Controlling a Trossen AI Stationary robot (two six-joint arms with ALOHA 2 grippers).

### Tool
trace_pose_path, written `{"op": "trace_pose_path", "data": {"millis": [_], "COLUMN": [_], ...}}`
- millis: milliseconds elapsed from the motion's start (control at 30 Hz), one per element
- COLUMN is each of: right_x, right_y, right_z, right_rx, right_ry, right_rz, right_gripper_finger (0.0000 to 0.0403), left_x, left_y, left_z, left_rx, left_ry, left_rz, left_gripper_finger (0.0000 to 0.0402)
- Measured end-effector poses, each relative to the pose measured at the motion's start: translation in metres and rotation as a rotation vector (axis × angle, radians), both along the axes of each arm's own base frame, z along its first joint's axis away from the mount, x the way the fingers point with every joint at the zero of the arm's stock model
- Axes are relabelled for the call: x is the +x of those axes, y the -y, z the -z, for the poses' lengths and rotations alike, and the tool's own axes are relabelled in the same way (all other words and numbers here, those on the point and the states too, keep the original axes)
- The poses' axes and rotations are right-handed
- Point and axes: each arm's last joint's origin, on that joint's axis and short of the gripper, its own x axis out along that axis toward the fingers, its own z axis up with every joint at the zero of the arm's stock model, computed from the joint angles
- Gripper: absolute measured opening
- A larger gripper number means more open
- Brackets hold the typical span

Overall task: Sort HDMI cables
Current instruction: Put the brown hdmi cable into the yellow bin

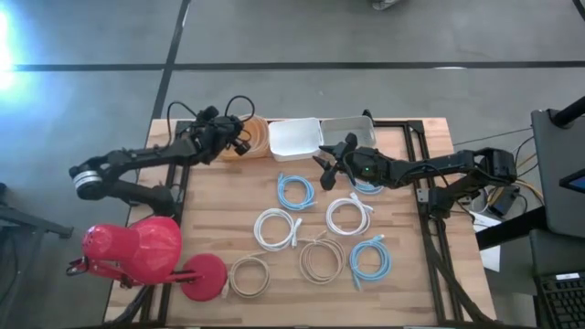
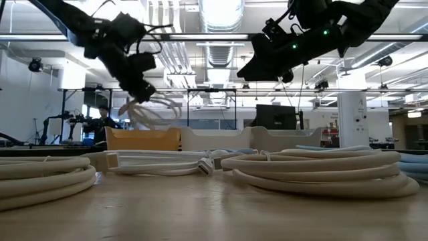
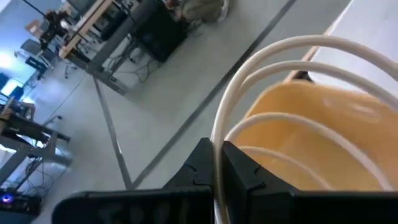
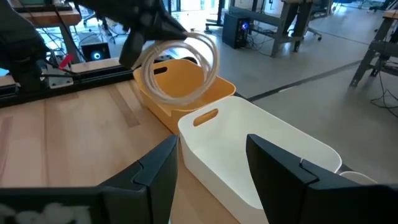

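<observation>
My left gripper is shut on a beige cable coil above the orange tub at the table's far edge. The right wrist view shows the same coil hanging over that tub. My right gripper is open and hovers in the air by the white tub, holding nothing. Several coils lie flat on the table: blue, white, white, beige, blue, beige. Another blue coil is partly hidden under the right arm. My left gripper pinches the beige coil between its two fingers at a bundle of strands on the coil's rim. The fingers slant down toward the table's far right. The coil is lifted clear, its loops spreading loosely over the orange tub's opening.
A third, pale tub stands right of the white one. A red object with a round base sits at the table's near left corner. Bare wood lies on the table's left side between the tubs and the coils.
</observation>
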Motion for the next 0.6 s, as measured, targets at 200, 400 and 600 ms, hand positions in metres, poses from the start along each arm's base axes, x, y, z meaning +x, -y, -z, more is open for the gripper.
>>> {"op": "trace_pose_path", "data": {"millis": [200, 400, 600], "right_x": [0.0, 0.0, 0.0], "right_y": [0.0, 0.0, 0.0], "right_z": [0.0, 0.0, 0.0], "right_rx": [0.002, 0.004, 0.004], "right_ry": [-0.001, -0.002, -0.002], "right_rz": [0.0, 0.0, 0.0], "right_gripper_finger": [0.0183, 0.0183, 0.0183], "left_x": [-0.01, -0.017, -0.018], "left_y": [-0.005, -0.011, -0.017], "left_z": [0.025, 0.047, 0.06], "left_rx": [0.04, 0.044, 0.02], "left_ry": [0.045, 0.027, -0.017], "left_rz": [-0.02, -0.041, -0.071], "left_gripper_finger": [0.0009, 0.0031, 0.0065]}}
